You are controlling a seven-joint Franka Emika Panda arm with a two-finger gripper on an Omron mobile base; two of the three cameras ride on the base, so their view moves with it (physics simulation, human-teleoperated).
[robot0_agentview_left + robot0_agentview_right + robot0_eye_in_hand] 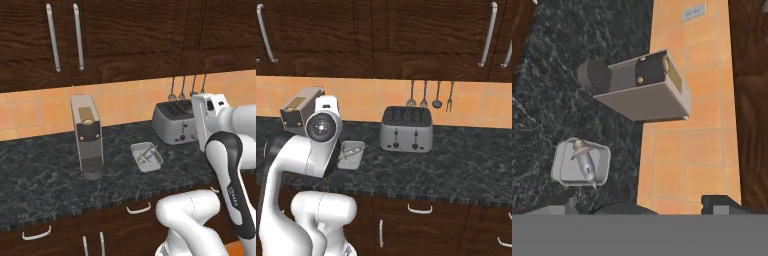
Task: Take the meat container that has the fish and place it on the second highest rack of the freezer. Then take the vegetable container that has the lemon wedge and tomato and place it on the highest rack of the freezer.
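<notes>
While the arm hung above the counter [45, 175], its fingers [552, 202] stood spread wide and released, grasping nothing. In the hand view the two dark tips rose at the bottom edge, one far to each side. The meat container [580, 163] lay just above the left tip in that view, flat on the dark marbled counter, with the slim silvery fish [586, 162] inside it. It sat apart from both fingers, untouched. Farther beyond the fingers stood a grey coffee machine [639, 87], well apart from the tray. Between the tips and up the right of that view ran the orange tiled wall [687, 150]. From the base views the tray rested between the coffee machine and a silver toaster [406, 129], near the counter's middle.
</notes>
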